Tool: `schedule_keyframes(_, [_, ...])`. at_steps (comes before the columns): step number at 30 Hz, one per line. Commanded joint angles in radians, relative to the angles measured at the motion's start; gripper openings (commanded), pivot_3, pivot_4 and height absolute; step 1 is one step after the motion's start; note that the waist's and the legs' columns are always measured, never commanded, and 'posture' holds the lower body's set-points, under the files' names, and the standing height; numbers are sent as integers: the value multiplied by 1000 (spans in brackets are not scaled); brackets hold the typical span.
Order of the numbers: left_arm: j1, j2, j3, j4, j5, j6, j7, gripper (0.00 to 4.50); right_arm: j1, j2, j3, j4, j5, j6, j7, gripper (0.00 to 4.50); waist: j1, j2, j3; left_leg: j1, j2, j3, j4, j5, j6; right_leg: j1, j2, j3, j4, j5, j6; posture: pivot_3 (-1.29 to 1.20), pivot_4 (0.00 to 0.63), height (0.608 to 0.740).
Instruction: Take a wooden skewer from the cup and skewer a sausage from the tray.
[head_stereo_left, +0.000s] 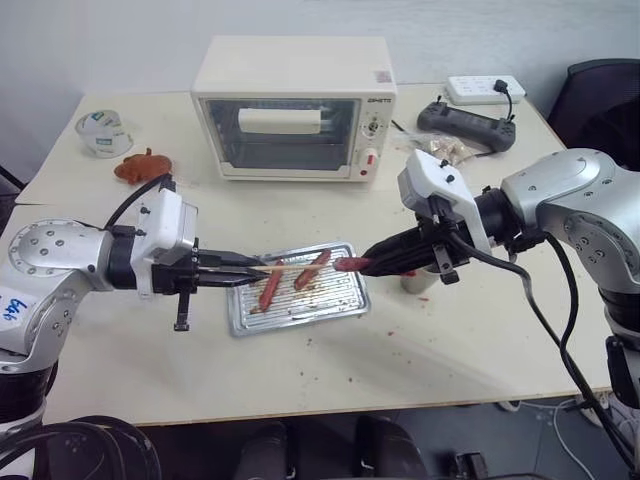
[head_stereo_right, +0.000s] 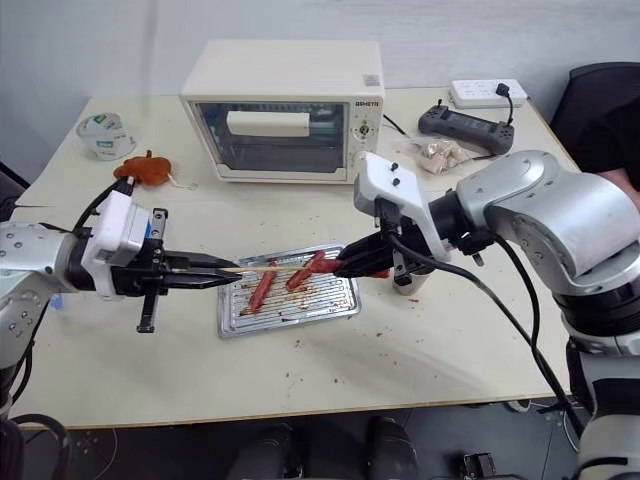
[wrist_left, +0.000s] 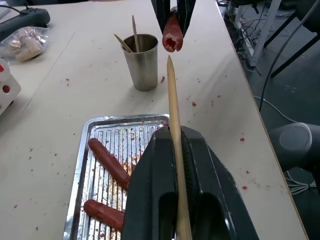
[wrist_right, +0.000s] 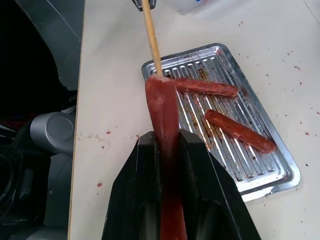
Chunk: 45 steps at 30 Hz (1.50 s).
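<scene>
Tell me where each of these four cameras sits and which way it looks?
Left eye, right eye: on the head, looking forward and down at the table, toaster oven and tray; both arms show.
Left wrist: looks along the left tool and its wooden skewer toward the cup.
Right wrist: looks along the right tool and its sausage.
Shared: the tray.

skewer (wrist_left: 173, 117): pale wood, held level above the tray, tip just short of the sausage
sausage (wrist_right: 164, 117): reddish-brown, lifted
tray (head_stereo_left: 345, 296): silver, two sausages
cup (wrist_left: 142, 62): two skewers
</scene>
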Motion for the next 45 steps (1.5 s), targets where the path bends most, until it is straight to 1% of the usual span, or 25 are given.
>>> schedule_keyframes(1, [-24, 15, 25, -10, -1, -15, -5, 0, -1, -14, -39, -19, 5, -20, 1, 204, 0, 0, 0, 0, 0, 0, 0, 0, 0, 0, 0, 0, 0, 0, 0, 0, 150, 740])
schedule_keyframes(20, [-44, -11, -4, -16, 6, -19, -1, 0, -23, 13, -31, -10, 9, -17, -15, 204, 0, 0, 0, 0, 0, 0, 0, 0, 0, 0, 0, 0, 0, 0, 0, 0, 150, 740])
schedule_keyframes(30, [-87, -35, -44, 10, 26, -34, -3, 0, -33, 25, -23, -35, 18, -26, -6, 204, 1, 0, 0, 0, 0, 0, 0, 0, 0, 0, 0, 0, 1, 0, 0, 0, 150, 740])
schedule_keyframes(37, [-159, -104, -148, 42, 77, -63, -14, 0, -51, 49, 33, -34, -36, -100, 24, 204, 2, 0, 0, 0, -1, 0, 1, 0, 0, 0, 1, 1, 1, 0, 0, 0, 150, 740])
schedule_keyframes(41, [-171, -130, -171, 59, 105, -77, -18, 0, -56, 57, 42, -31, -57, -112, 40, 204, 1, 0, 0, 0, -1, 1, 1, 0, 0, 0, 2, 1, 1, 0, 0, 0, 150, 740])
schedule_keyframes(45, [-151, -141, -174, 57, 134, -103, -18, 0, -53, 63, 39, -32, -73, -113, 44, 204, 0, 0, 0, 0, -1, 1, 1, 0, 0, 0, 2, 1, 1, 0, 0, 0, 150, 740])
